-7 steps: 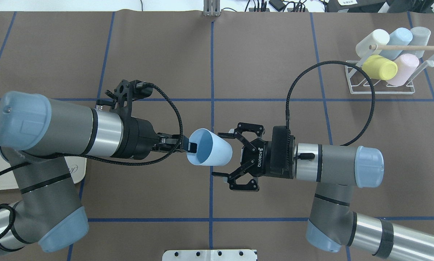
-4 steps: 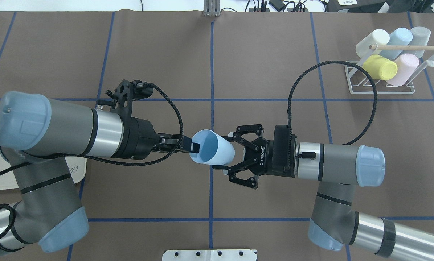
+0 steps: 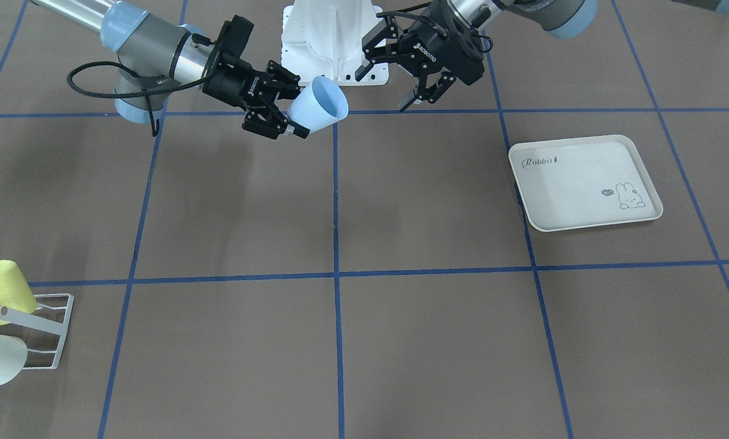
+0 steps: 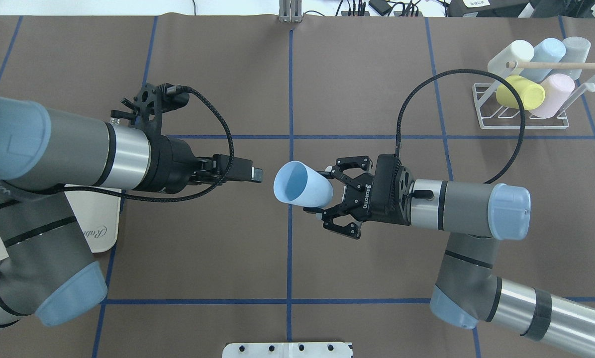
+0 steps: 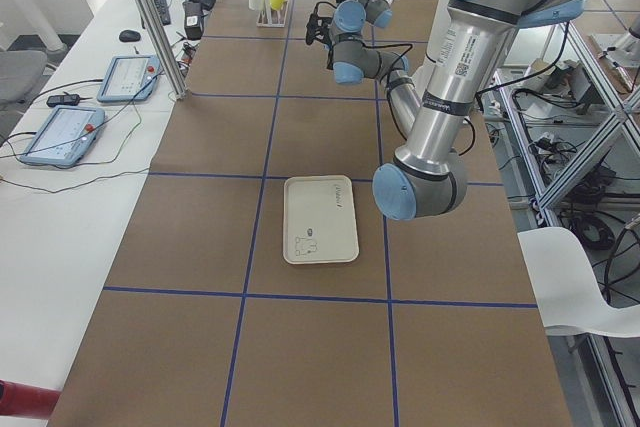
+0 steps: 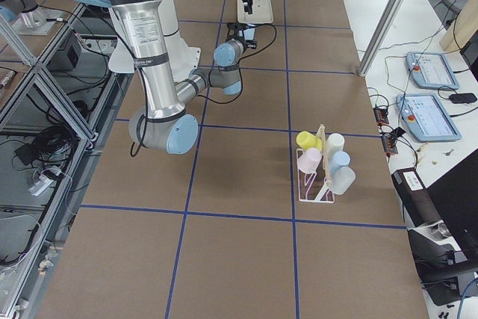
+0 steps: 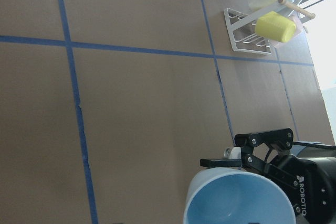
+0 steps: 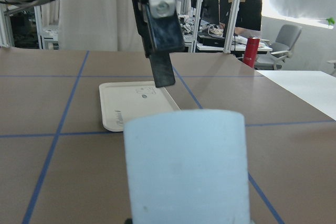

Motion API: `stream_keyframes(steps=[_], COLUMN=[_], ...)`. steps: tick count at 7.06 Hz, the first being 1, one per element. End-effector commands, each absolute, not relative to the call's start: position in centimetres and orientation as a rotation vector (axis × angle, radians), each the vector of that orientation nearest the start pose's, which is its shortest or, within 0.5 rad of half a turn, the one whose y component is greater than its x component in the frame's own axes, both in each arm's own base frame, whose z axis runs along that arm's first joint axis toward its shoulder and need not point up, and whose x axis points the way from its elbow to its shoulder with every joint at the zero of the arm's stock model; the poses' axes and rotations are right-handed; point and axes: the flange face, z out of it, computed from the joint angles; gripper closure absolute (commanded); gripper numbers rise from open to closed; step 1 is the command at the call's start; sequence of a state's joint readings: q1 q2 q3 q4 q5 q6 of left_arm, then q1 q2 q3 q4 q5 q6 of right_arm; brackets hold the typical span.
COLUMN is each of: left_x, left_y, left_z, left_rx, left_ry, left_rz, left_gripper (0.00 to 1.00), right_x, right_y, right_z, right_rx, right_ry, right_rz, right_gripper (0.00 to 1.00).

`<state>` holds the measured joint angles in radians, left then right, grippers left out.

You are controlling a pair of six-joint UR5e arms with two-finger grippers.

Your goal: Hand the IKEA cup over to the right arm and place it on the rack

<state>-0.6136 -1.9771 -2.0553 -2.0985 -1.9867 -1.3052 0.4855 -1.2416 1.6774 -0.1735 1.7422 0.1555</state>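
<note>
The light-blue IKEA cup (image 4: 300, 191) hangs on its side above the table's middle, its mouth facing my left arm. My right gripper (image 4: 323, 194) is shut on the cup's base end; the same grip shows in the front view, cup (image 3: 319, 107) and right gripper (image 3: 296, 108). My left gripper (image 4: 254, 174) is open and empty, a short gap to the left of the cup's rim, and shows spread in the front view (image 3: 384, 91). The white wire rack (image 4: 524, 122) with its wooden dowel stands at the far right and holds several pastel cups.
The cream rabbit-print tray (image 3: 584, 183) lies flat on my left side, partly under the left arm in the overhead view (image 4: 96, 226). The rack also shows in the front view (image 3: 44, 332). Blue tape lines grid the brown table cover.
The right gripper closed on the cup's base. The left gripper let go of the rim and drew back to the left. The cup now sits slightly right and higher in view.
</note>
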Motion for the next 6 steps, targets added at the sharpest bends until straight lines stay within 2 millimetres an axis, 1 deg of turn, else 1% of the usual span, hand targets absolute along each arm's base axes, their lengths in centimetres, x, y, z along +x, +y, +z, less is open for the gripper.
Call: stream_keyframes(steps=[1, 2, 3, 4, 5, 6], left_x=[32.4, 28.9, 25.1, 21.5, 18.4, 15.1], left_y=[-37.4, -36.8, -36.5, -36.8, -37.2, -37.6], left_z=[19.3, 22.2, 25.3, 28.1, 30.3, 32.8], left_rx=[0.32, 0.362, 0.411, 0.452, 0.495, 0.54], left_ry=[1.212, 1.154, 1.076, 1.001, 0.929, 0.846], left_rz=[0.044, 0.073, 0.11, 0.141, 0.175, 0.226], left_gripper=[0.0, 0.0, 0.0, 0.0, 0.0, 0.0], right_x=[-39.4, -36.8, -33.4, -29.0, -24.2, -18.8], right_y=[-42.5, -43.7, -44.5, -45.0, -45.1, -45.6], right_z=[28.7, 27.9, 26.6, 26.0, 26.4, 28.3], right_rx=[1.34, 1.284, 1.207, 1.133, 1.066, 0.999], right_ry=[-0.979, -0.833, -0.662, -0.503, -0.363, -0.198], right_rz=[-0.787, -0.851, -0.942, -1.031, -1.115, -1.242], right_gripper=[1.0, 1.0, 1.0, 1.0, 1.0, 1.0])
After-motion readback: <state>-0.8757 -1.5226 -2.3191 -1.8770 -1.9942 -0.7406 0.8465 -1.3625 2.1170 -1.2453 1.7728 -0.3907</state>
